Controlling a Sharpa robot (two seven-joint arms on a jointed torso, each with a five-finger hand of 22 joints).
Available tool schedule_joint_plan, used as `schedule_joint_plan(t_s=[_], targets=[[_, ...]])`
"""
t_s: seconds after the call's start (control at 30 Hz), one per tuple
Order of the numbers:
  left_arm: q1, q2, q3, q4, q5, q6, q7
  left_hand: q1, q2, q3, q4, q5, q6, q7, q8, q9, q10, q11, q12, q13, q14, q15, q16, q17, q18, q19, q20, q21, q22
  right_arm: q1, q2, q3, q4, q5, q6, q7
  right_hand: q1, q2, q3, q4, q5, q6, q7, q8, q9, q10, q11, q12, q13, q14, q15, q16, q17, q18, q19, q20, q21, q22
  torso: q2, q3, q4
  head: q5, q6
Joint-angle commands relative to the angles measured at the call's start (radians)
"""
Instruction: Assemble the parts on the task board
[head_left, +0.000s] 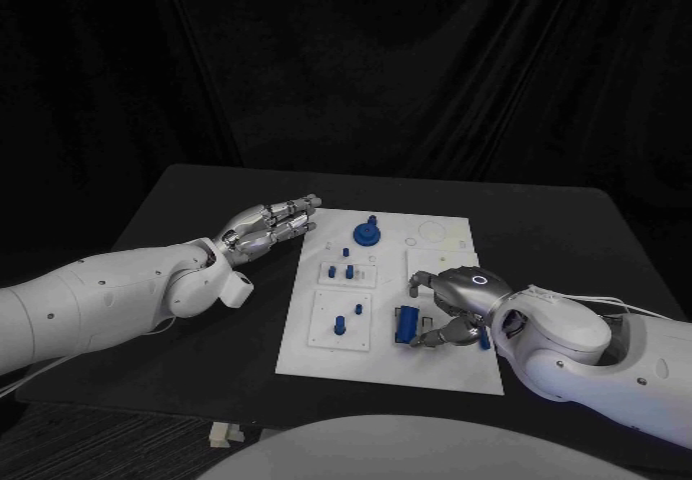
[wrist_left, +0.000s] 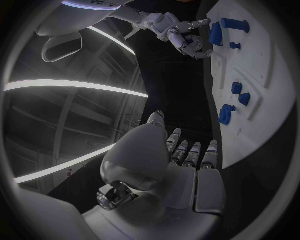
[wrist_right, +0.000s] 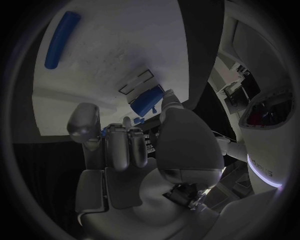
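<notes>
Two silver hands work at our black desk (head_left: 173, 200). Our left hand (head_left: 270, 225) hovers at the white task board's (head_left: 433, 360) left edge, fingers straight and together, holding nothing. Our right hand (head_left: 454, 305) hovers over the board's right side, fingers curled beside a blue cylinder (head_left: 410, 321); whether it grips it, we cannot tell. Small blue parts (head_left: 340, 271) stand mid-board.

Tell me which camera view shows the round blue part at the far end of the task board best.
The head view: the round blue part stands in the open near the far edge of the task board, between the hands. The left wrist view shows it small and distorted. In the right wrist view I cannot pick it out.
</notes>
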Motion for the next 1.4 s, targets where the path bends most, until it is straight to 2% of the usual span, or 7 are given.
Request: schedule_joint_plan(t_s=[0.03, 0.23, 0.6, 0.73, 1.17, 1.2, 1.4], targets=[[-0.002, 0.000, 0.001, 0.002, 0.007, 0.015, 0.086, 0.011, 0.001, 0.005, -0.001, 0.004, 0.005, 0.001, 0.004, 0.000, 0.000, 0.003, 0.002, 0.001, -0.002, -0.003, 0.002, 0.000, 0.011, 0.003, 0.000, 0.005, 0.001, -0.006, 0.003, 0.000, 0.009, -0.061, 0.006, -0.075, -0.013, -0.001, -0.006, -0.001, -0.018, -0.004, -0.004, 0.042, 0.010, 0.105, 0.005, 0.003, 0.263, 0.054, 0.006, -0.004, 0.011, 0.020, -0.002, 0.003, -0.009, 0.115, 0.000, -0.0002, 0.0005, 0.001, 0.000], [-0.002, 0.000, 0.001, 0.002, 0.007, 0.018, 0.081, 0.011, 0.001, 0.006, -0.001, 0.005, 0.004, 0.001, 0.004, 0.000, 0.000, 0.003, 0.002, 0.001, -0.002, -0.003, 0.002, 0.000, 0.011, 0.003, 0.001, 0.005, 0.001, -0.012, 0.007, 0.000, 0.016, -0.065, 0.005, -0.090, -0.041, -0.015, -0.025, 0.000, -0.036, -0.018, -0.014, 0.147, 0.038, 0.105, 0.000, 0.003, 0.263, 0.055, 0.002, -0.005, 0.013, 0.021, -0.002, 0.000, -0.026, 0.112, 0.000, -0.0003, 0.0004, -0.001, 0.000], [-0.003, 0.001, 0.001, 0.001, 0.007, 0.023, 0.075, 0.012, 0.001, 0.007, -0.002, 0.005, 0.003, 0.001, 0.003, 0.000, -0.001, 0.003, 0.002, 0.001, -0.002, -0.003, 0.002, 0.000, 0.011, 0.003, 0.001, 0.005, 0.001, -0.027, 0.020, 0.000, 0.008, -0.070, -0.002, -0.093, -0.053, 0.009, -0.005, -0.002, -0.019, -0.038, -0.021, 0.230, 0.056, 0.105, -0.006, 0.003, 0.263, 0.055, -0.003, -0.007, 0.010, 0.023, -0.002, -0.004, -0.042, 0.109, 0.000, -0.0001, 0.0003, -0.003, 0.000], [-0.003, 0.001, 0.001, 0.001, 0.007, 0.025, 0.074, 0.012, 0.001, 0.007, -0.002, 0.005, 0.003, 0.002, 0.003, 0.000, -0.001, 0.004, 0.002, 0.001, -0.001, -0.002, 0.002, 0.001, 0.011, 0.004, 0.001, 0.005, 0.002, -0.028, 0.027, 0.000, 0.004, -0.070, -0.003, -0.092, -0.043, 0.033, 0.016, -0.003, 0.094, -0.053, -0.024, 0.264, 0.047, 0.105, -0.009, 0.003, 0.263, 0.055, -0.005, -0.008, 0.009, 0.024, 0.000, -0.006, -0.048, 0.110, 0.000, -0.0003, 0.0001, -0.003, 0.000], [-0.004, 0.001, 0.001, 0.001, 0.007, 0.032, 0.075, 0.015, 0.004, 0.011, -0.004, 0.006, 0.003, 0.004, 0.003, 0.000, -0.001, 0.006, 0.002, 0.001, -0.001, 0.006, 0.003, 0.001, 0.011, 0.005, 0.003, 0.006, 0.003, -0.032, 0.046, 0.000, -0.002, -0.071, -0.008, -0.100, -0.036, 0.071, 0.040, -0.007, 0.292, -0.062, -0.026, 0.312, 0.004, 0.105, -0.011, 0.003, 0.263, 0.055, -0.007, -0.008, 0.012, 0.024, 0.000, -0.007, -0.064, 0.112, 0.000, -0.0001, 0.0009, 0.000, 0.000], [-0.004, 0.000, 0.001, 0.001, 0.007, 0.031, 0.075, 0.015, 0.004, 0.011, -0.004, 0.006, 0.003, 0.004, 0.003, 0.000, -0.001, 0.006, 0.002, 0.001, -0.001, 0.006, 0.003, 0.001, 0.011, 0.005, 0.003, 0.006, 0.003, -0.032, 0.047, 0.000, -0.003, -0.071, -0.009, -0.097, -0.032, 0.079, 0.047, -0.009, 0.364, -0.062, -0.027, 0.318, -0.005, 0.105, -0.012, 0.003, 0.263, 0.056, -0.007, -0.007, 0.015, 0.025, 0.000, -0.008, -0.067, 0.112, 0.000, 0.0000, 0.0012, -0.001, 0.000], [-0.004, 0.000, 0.001, 0.001, 0.007, 0.031, 0.078, 0.015, 0.005, 0.012, -0.004, 0.006, 0.004, 0.005, 0.003, 0.000, -0.001, 0.007, 0.002, 0.001, -0.001, 0.005, 0.002, 0.000, 0.011, 0.005, 0.003, 0.006, 0.003, -0.032, 0.048, 0.000, 0.000, -0.071, -0.011, -0.084, -0.029, 0.086, 0.059, -0.010, 0.610, -0.062, -0.028, 0.335, -0.037, 0.105, -0.014, 0.003, 0.263, 0.057, -0.010, -0.005, 0.019, 0.024, 0.003, -0.010, -0.068, 0.115, 0.000, -0.0001, 0.0007, -0.002, 0.000]])
